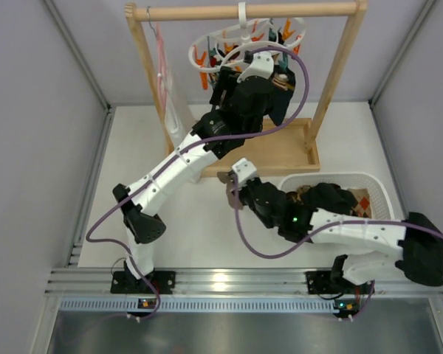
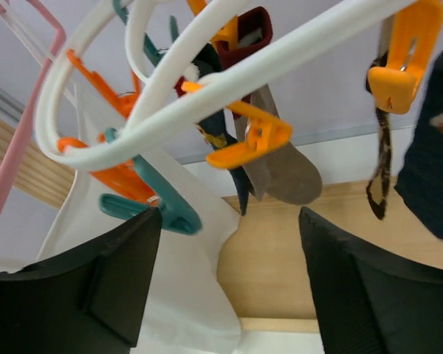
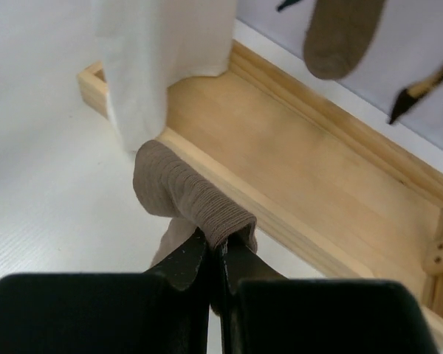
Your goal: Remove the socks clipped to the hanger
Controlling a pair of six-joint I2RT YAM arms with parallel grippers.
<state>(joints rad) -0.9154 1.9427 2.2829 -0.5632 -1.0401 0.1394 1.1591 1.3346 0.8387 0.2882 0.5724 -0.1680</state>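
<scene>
The white hanger (image 1: 245, 35) hangs from the wooden rail, with orange and teal pegs (image 2: 260, 135). In the left wrist view a taupe sock (image 2: 284, 168), a dark navy sock (image 2: 238, 188), a patterned sock strip (image 2: 382, 166) and a black sock (image 2: 432, 173) hang clipped to its loop (image 2: 207, 96). My left gripper (image 1: 223, 76) is open and empty just below the pegs, its fingers (image 2: 125, 273) apart. My right gripper (image 1: 228, 188) is low over the table in front of the rack, shut on a ribbed taupe sock (image 3: 184, 193), which droops from the jaws.
A long white cloth (image 2: 181, 280) hangs from a thin pink hanger (image 2: 18, 133) at the rack's left. The rack's wooden base tray (image 3: 317, 177) lies under the socks. A white basket (image 1: 379, 186) at the right holds several socks (image 1: 328, 198).
</scene>
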